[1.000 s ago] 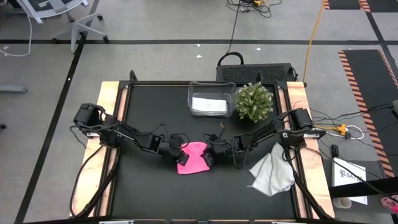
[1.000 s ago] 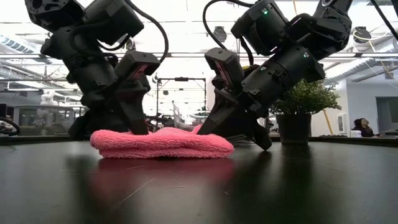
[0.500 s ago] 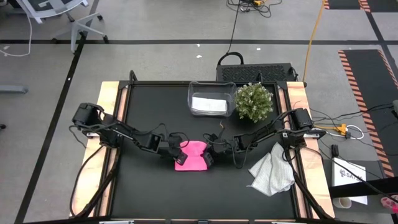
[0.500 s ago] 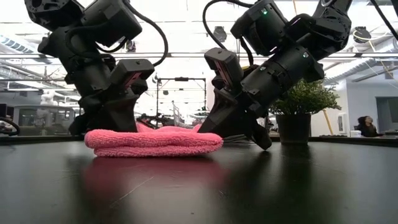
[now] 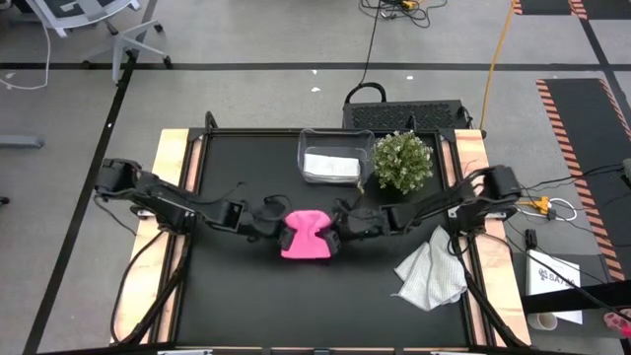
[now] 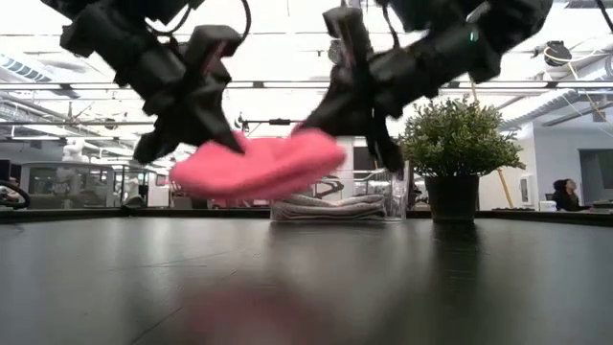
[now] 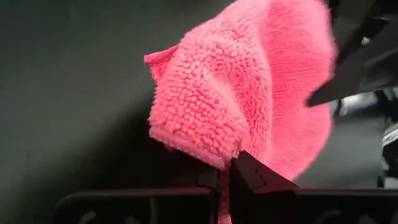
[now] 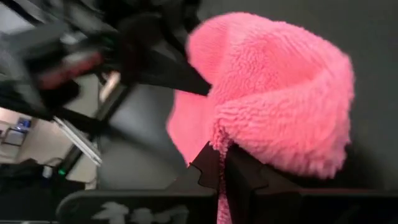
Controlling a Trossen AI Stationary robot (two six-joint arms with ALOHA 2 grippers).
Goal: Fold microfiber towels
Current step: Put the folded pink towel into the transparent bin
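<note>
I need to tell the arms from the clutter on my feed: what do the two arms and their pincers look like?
Both arms are dark, nearly black, built of blocky jointed segments with loose black cables looping along them. The left pincer and right pincer each end in two flat, dark, angular fingers; the right pincer's fingers are notched along their inner edges. A small green light glows on one arm in the low view.

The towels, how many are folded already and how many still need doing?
One looks done: a folded white microfiber towel lies in the clear plastic bin. In hand: the folded bright pink microfiber towel hangs above the black table, pinched by the left pincer and right pincer. Left: the crumpled pale grey towel near the table's right edge.
</note>
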